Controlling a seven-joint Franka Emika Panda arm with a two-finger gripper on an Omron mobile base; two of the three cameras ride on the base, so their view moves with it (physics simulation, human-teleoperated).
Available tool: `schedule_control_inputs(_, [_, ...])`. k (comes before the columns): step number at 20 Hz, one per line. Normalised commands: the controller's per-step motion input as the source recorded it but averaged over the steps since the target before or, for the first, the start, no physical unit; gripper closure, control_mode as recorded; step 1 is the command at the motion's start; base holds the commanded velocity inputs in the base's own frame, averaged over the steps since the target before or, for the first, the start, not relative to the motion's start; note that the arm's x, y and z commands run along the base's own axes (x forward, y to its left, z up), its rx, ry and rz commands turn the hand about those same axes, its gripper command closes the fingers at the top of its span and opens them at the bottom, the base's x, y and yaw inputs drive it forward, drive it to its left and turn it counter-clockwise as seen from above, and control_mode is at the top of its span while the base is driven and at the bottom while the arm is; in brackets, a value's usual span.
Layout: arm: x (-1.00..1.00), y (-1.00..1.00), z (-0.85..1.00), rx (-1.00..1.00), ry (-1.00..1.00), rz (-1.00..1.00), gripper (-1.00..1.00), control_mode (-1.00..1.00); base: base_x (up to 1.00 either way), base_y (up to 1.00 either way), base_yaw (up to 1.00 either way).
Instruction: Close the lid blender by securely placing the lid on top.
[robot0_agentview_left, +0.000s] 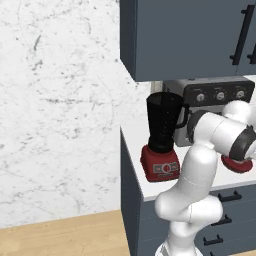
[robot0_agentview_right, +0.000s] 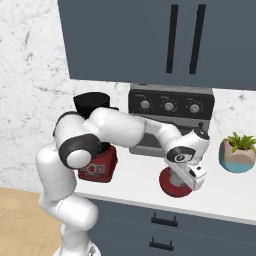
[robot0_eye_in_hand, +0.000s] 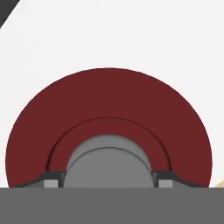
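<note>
One round red lid (robot0_eye_in_hand: 109, 109), smooth grey knob (robot0_eye_in_hand: 109, 164), glossy white counter (robot0_eye_in_hand: 131, 35)

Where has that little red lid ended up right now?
The lid lies flat on the white counter, in front of the toaster oven and to the right of the blender, directly under the robot's pincer.

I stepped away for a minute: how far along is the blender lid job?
Early. Done: the hand is down over the lid, fingers either side of its grey knob. In hand: the grasp; whether they grip yet I cannot tell. Left: lift the lid from the counter and seat it on the open blender.
</note>
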Motion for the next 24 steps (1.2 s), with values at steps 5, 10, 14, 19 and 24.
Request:
schedule_control_inputs(5, [-0.65, 0.0, 1.0, 0.14, -0.69, 0.0, 1.0, -1.0, 0.0, 0.0, 0.0])
schedule_control_inputs(10, [-0.55, 0.03, 1.0, 0.09, -0.58, -0.01, 1.0, -1.0, 0.0, 0.0, 0.0])
schedule_control_inputs(14, [-0.14, 0.36, 1.0, 0.01, -0.38, -0.03, 1.0, -1.0, 0.0, 0.0, 0.0])
schedule_control_inputs(19, [0.0, 0.68, 1.0, 0.0, -0.18, 0.0, 1.0, -1.0, 0.0, 0.0, 0.0])
schedule_control_inputs(24, [0.0, 0.95, 1.0, 0.0, -0.01, 0.0, 1.0, -1.0, 0.0, 0.0, 0.0])
